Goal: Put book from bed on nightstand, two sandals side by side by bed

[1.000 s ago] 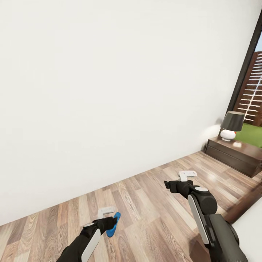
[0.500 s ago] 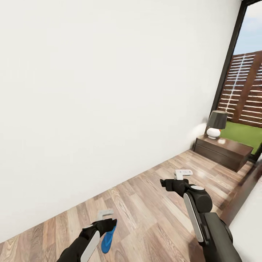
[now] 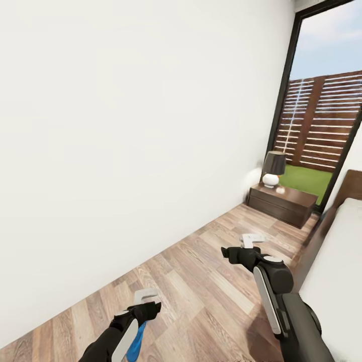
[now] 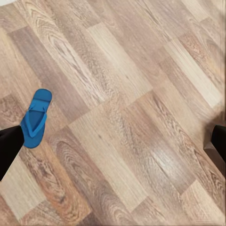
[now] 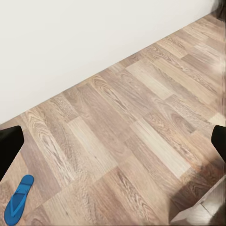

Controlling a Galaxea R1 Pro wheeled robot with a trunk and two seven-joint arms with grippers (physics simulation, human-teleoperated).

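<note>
One blue sandal [image 4: 35,118] lies flat on the wood-plank floor. In the head view the sandal [image 3: 136,342] is partly covered by my left forearm. My left gripper [image 3: 146,300] hangs open above the floor just beyond it, empty. My right gripper [image 3: 250,245] is open and empty too, held over the planks farther right. The right wrist view catches the sandal [image 5: 18,200] at its corner. The bed [image 3: 338,261] runs along the right edge, and the nightstand [image 3: 280,202] stands by the window. The book is out of view.
A long white wall [image 3: 125,125] borders the floor strip on the left. A dark-shaded lamp [image 3: 274,168] sits on the nightstand. Behind it a tall dark-framed window [image 3: 322,110] shows grass and a slatted fence. The bed's dark wooden frame [image 3: 314,236] edges the floor.
The camera has turned right: the window, nightstand and bed have come further into the picture. The sandal has slid down under my left arm in the picture. Both arms keep their pose.
</note>
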